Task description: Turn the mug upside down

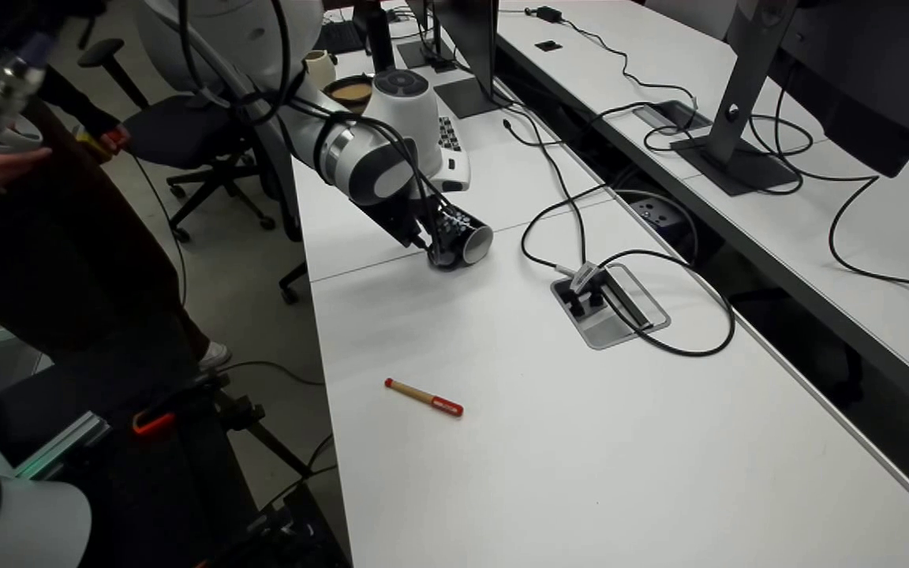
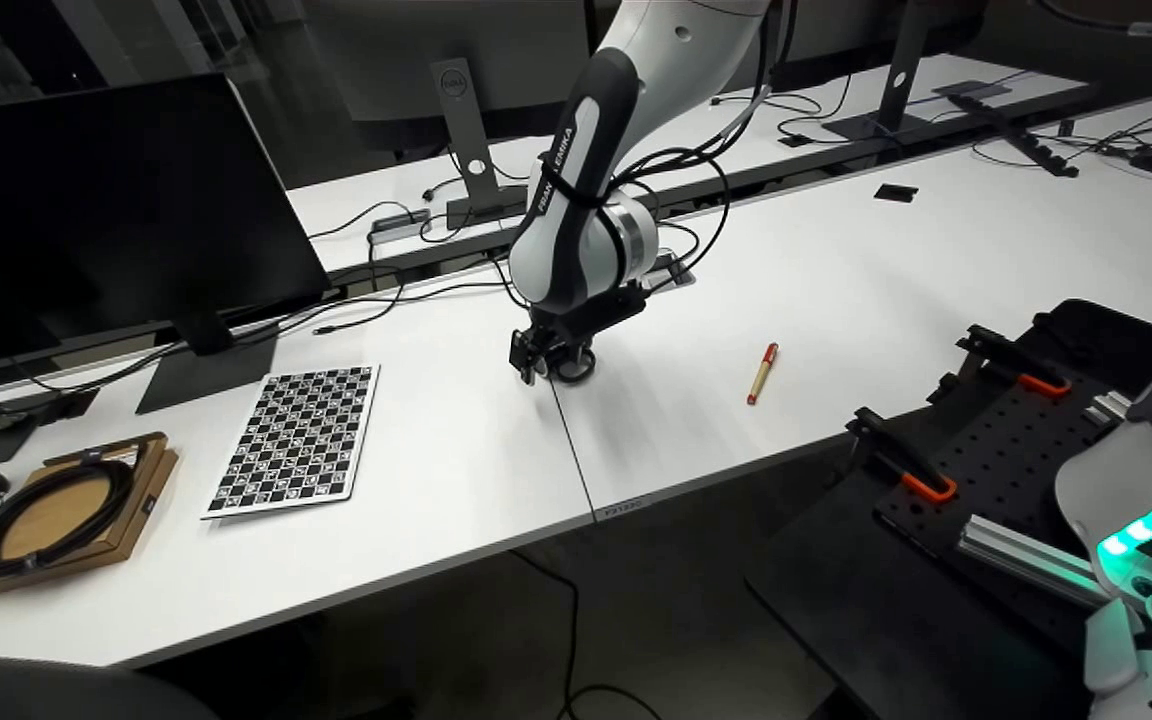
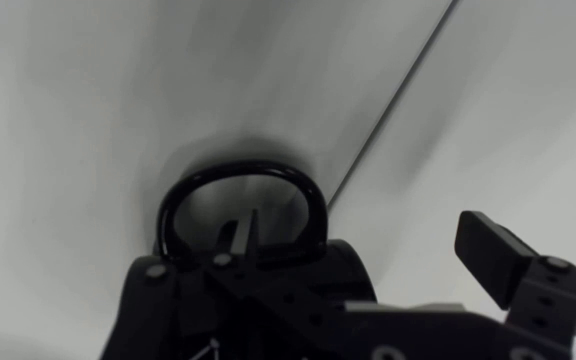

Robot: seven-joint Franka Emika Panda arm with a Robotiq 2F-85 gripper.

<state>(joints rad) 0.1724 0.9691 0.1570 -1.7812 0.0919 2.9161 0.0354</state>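
Mug [image 1: 464, 238] on side, just beside spread claw [image 3: 363, 235].

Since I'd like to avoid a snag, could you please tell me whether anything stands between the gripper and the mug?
Nothing visible stands between the open gripper and the mug, which lies on its side. In the wrist view, one finger overlaps the handle; whether it touches, I cannot tell.

Low in the wrist view, the mug handle [image 3: 248, 167] is smooth, glossy; the gripper fingers [image 3: 488, 260] look matt, though too dim to be sure. In an exterior view, the lower-left box [image 2: 54, 517] is cardboard, the tabletop [image 2: 466, 420] smooth.
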